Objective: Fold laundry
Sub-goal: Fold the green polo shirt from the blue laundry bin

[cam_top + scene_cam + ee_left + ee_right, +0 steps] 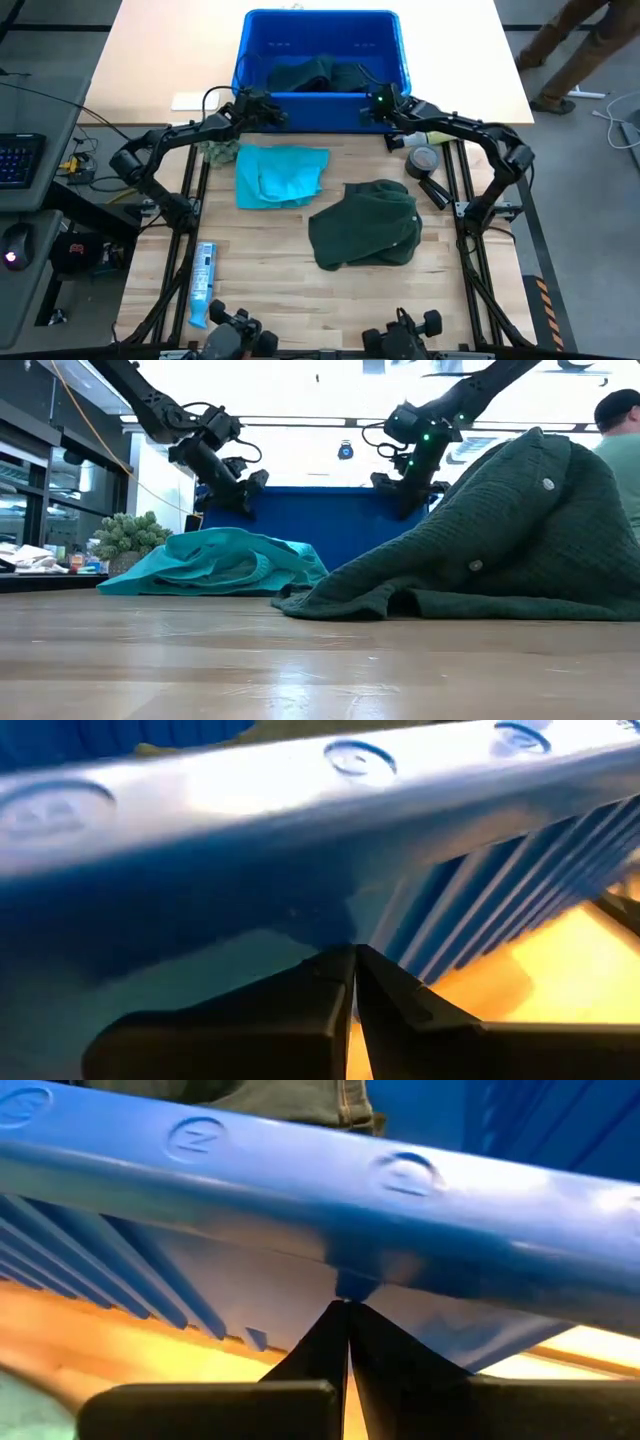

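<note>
- Laundry lies mid-table: turquoise shirt (pixel 281 174) beside crumpled green garment (pixel 366 224); both look soft, light, floppy.
- Left gripper (pixel 352 965) and right gripper (pixel 347 1315): pinched together, empty, at blue bin (pixel 255 100).
- Best grabbed at corners or hems.

A printed label shows on the blue bottle here, and raised marks on the bin's rim.

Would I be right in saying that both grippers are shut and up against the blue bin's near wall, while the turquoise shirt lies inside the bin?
Not quite: the turquoise shirt lies on the table, in front of the blue bin, as the high view shows. The rest holds: the left gripper and right gripper are shut against the bin's near wall.
</note>
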Robot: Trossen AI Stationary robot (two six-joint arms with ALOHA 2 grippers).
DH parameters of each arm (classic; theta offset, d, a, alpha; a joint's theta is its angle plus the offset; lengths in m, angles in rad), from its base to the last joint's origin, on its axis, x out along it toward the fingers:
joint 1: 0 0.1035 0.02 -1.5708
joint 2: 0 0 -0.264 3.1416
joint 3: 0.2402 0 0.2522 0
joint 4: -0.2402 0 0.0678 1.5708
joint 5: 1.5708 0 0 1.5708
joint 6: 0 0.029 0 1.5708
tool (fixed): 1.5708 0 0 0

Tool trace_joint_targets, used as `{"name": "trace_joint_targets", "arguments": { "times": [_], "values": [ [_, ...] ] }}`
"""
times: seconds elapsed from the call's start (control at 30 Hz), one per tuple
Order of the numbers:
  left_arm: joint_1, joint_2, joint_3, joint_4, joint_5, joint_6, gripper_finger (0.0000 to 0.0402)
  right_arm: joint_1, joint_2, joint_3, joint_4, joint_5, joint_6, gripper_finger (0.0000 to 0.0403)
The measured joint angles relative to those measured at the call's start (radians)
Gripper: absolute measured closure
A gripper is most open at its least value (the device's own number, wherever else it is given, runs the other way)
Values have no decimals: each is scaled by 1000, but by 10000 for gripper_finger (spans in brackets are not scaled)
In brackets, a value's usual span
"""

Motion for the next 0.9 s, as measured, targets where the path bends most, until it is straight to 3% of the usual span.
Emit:
{"name": "trace_joint_targets", "arguments": {
  "times": [0.33, 0.63, 0.9],
  "values": [
    [-2, 114, 1, 114, 14, -2, 401, -50, 26, 0, 32, 22, -24, 403],
    [-7, 132, 0, 115, 13, 73, 401, -112, 36, 0, 64, 18, 1, 403],
    [-70, -9, 0, 36, 234, -54, 401, -72, 4, 0, -11, -202, -8, 403]
  ]
}}
